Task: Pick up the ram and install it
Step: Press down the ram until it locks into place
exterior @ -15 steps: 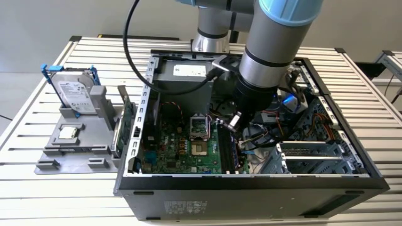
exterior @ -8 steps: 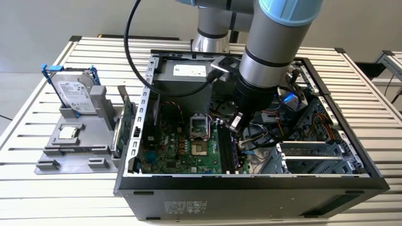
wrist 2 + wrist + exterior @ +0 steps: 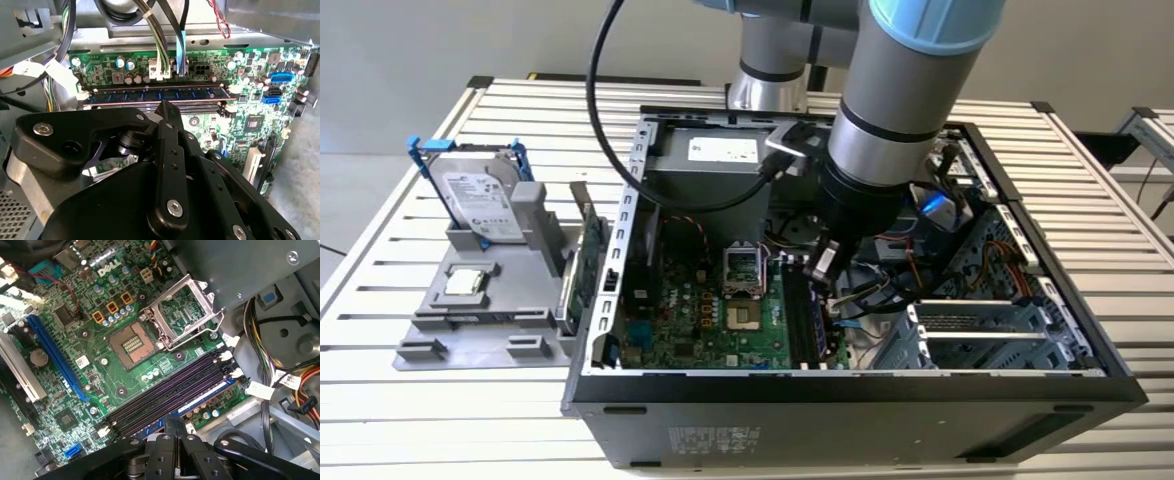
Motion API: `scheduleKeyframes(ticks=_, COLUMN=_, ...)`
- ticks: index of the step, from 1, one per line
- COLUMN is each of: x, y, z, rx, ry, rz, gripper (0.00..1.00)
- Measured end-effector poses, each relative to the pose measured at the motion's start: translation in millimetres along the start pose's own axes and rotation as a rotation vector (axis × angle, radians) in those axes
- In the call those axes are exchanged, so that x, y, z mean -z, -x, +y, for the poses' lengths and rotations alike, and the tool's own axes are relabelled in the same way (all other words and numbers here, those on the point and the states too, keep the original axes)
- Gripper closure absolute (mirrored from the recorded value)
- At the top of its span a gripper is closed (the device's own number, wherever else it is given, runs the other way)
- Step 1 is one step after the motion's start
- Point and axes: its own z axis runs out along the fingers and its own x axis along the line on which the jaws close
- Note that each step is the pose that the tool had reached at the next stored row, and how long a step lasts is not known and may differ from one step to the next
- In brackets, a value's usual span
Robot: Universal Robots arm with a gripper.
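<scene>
**Tool over the memory slots, RAM in the outermost slot**

The tool (image 3: 825, 262) hung inside the open computer case (image 3: 854, 385), low over the motherboard (image 3: 707, 320), at the end of the arm's grey and blue wrist. Directly under its tip ran the bank of long dark memory slots (image 3: 170, 390). In the second wrist view the ram (image 3: 157, 93), a blue-green stick with a row of dark chips, lay along the slot just beyond the fingertip, its ends at the white latches (image 3: 230, 91); whether it was pressed fully home could not be told. In the first wrist view a blue strip (image 3: 200, 402) of it showed in the slot nearest the tool, on the side towards the cable bundle (image 3: 260, 355).

The black fingers (image 3: 172, 150) appeared drawn together into a single narrow tip, with nothing between them; the tip stood just beside the stick, and contact could not be made out.

Farther from the tool, past the slots, sat the open CPU socket (image 3: 131, 345) with its metal frame raised. Outside the case, well apart from the tool, a grey fixture (image 3: 487, 300) on the slatted worktop (image 3: 400, 400) carried a hard drive (image 3: 480, 200) in a blue frame and an upright green expansion card (image 3: 591, 250).
</scene>
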Motion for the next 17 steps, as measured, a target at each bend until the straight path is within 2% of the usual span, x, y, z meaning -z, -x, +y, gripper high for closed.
scheduleKeyframes(ticks=10, x=0.0, y=0.5, z=0.3, rx=0.121, ry=-0.0033, rz=0.0009, gripper=1.0)
scheduleKeyframes(ticks=17, x=0.1, y=3.4, z=2.2, rx=0.197, ry=-0.0052, rz=0.0015, gripper=1.0)
